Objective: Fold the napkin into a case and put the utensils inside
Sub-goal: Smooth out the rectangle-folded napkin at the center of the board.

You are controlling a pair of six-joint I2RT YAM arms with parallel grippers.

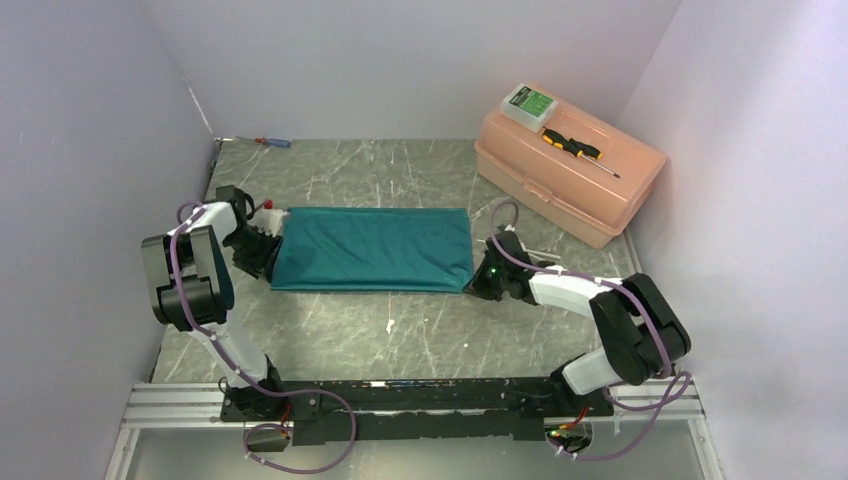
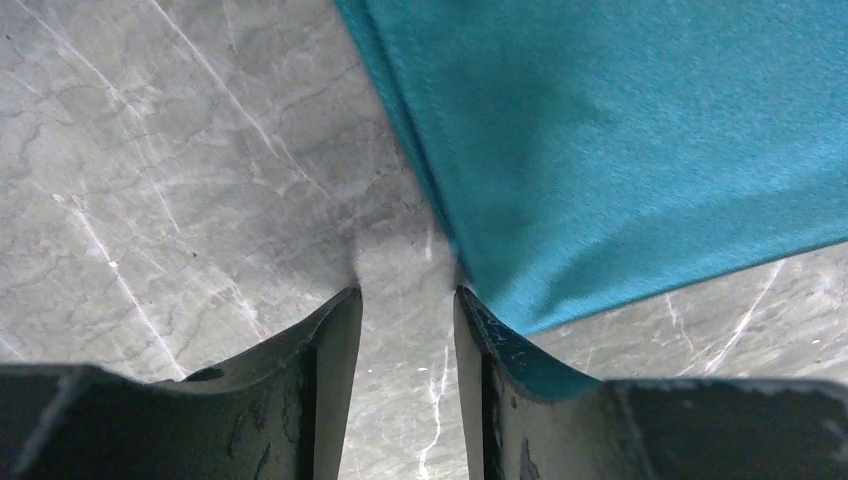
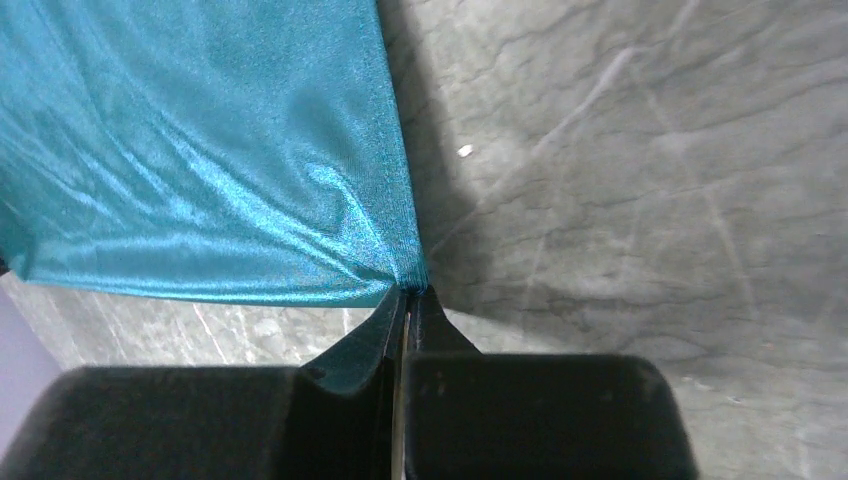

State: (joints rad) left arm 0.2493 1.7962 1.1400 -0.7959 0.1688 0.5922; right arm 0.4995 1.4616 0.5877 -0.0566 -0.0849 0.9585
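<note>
The teal napkin (image 1: pixel 372 248) lies on the marble table as a flat, wide oblong. My right gripper (image 1: pixel 478 283) is at its near right corner. In the right wrist view that gripper (image 3: pixel 408 292) is shut on the corner of the napkin (image 3: pixel 200 150), and the cloth puckers toward the pinch. My left gripper (image 1: pixel 264 260) is at the napkin's left end. In the left wrist view it (image 2: pixel 405 297) stands open with bare table between the fingers. A corner of the napkin (image 2: pixel 620 130) lies against the outside of the right finger (image 2: pixel 475 330). The white chopsticks are partly in view beside and behind my right gripper.
A peach toolbox (image 1: pixel 570 170) stands at the back right with a yellow-and-black screwdriver (image 1: pixel 575 148) and a green-and-white box (image 1: pixel 530 103) on its lid. A red-and-blue screwdriver (image 1: pixel 272 141) lies at the back left by the wall. Walls close three sides.
</note>
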